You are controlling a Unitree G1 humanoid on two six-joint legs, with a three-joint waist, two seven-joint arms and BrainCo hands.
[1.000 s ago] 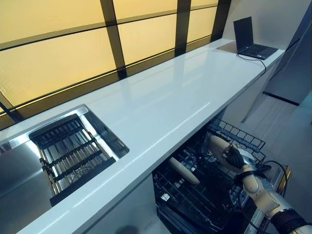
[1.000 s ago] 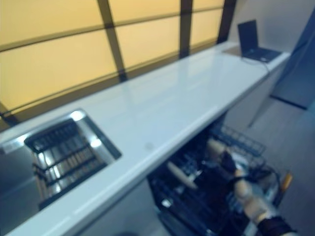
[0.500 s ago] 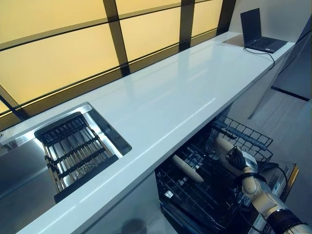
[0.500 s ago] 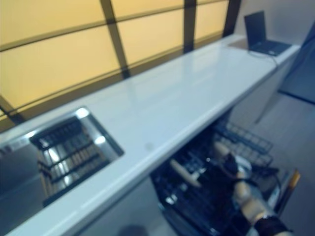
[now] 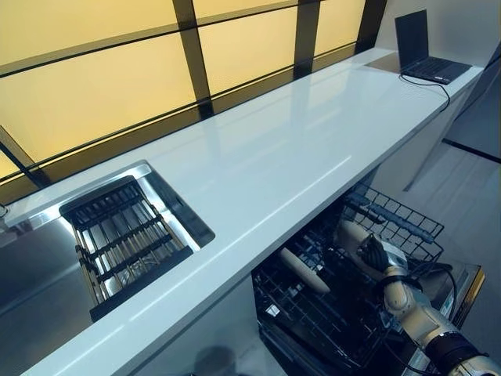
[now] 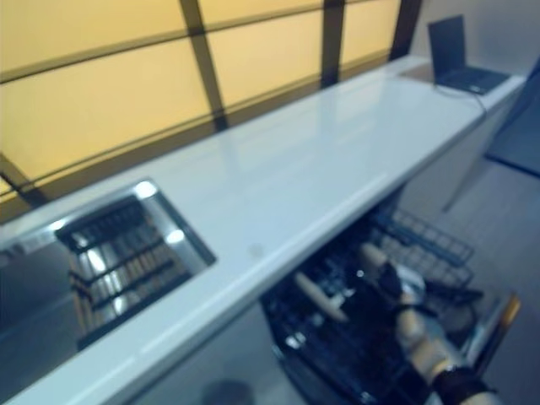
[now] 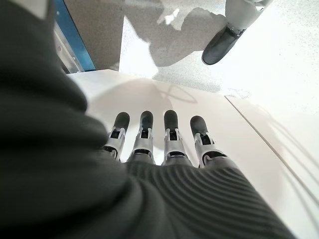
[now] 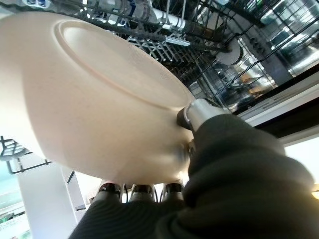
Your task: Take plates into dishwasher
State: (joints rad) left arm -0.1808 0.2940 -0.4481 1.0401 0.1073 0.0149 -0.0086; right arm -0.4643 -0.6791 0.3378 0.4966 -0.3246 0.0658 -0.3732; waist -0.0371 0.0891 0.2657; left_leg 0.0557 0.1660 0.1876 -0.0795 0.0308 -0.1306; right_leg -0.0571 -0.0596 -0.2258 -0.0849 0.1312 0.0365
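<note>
The right hand (image 5: 380, 257) pinches a plate (image 8: 94, 94) between thumb and fingers, holding it on edge over the pulled-out dishwasher rack (image 5: 329, 313) below the white tabletop (image 5: 258, 164). The plate is cream, smooth and matte, with a raised round foot ring on its underside. A second plate (image 5: 305, 270) stands slotted in the rack. The left hand (image 7: 164, 144) hangs with fingers straight, holding nothing.

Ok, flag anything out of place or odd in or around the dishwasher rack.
Nothing stands out. One plate already leans in the dishwasher rack; the right hand grips a second plate over it. The left hand hangs open, away from the work.
</note>
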